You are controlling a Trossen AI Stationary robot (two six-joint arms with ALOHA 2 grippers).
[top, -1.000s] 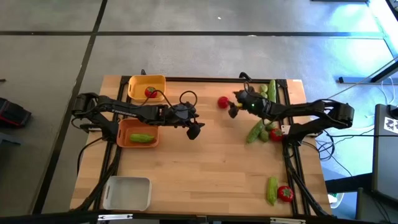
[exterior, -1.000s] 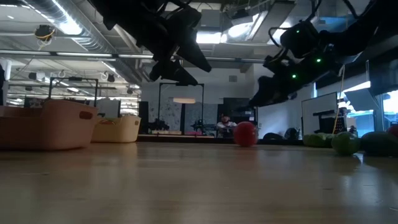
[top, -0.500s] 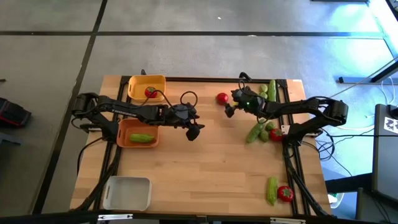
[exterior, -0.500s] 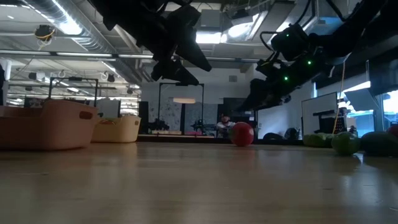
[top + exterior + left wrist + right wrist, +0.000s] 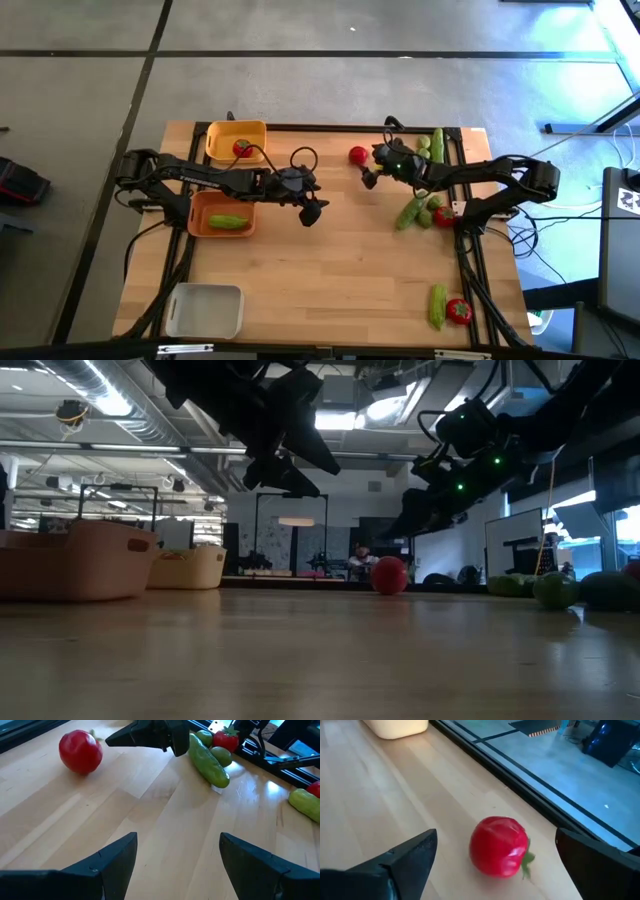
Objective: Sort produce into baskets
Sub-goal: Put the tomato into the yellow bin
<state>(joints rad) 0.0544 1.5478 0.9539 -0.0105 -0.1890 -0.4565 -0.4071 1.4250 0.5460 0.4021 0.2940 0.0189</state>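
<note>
We see right gripper [image 5: 366, 176] spread wide, empty, just right of red tomato [image 5: 358, 156] on far middle of table [image 5: 330, 270]. Left gripper [image 5: 312, 211] open, empty, over table centre. Yellow basket [image 5: 222, 133] far left holds tomato; orange basket [image 5: 205, 205] nearer us holds cucumber [image 5: 228, 221]; white basket [image 5: 205, 311] near left. More produce along right edge.

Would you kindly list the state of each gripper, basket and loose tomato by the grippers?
Right gripper: open, above the table beside the loose tomato.
Left gripper: open, empty, mid-table.
Yellow basket: holds one tomato.
Orange basket: holds one cucumber.
White basket: empty.
Loose tomato: resting on the table, not gripped.
</note>
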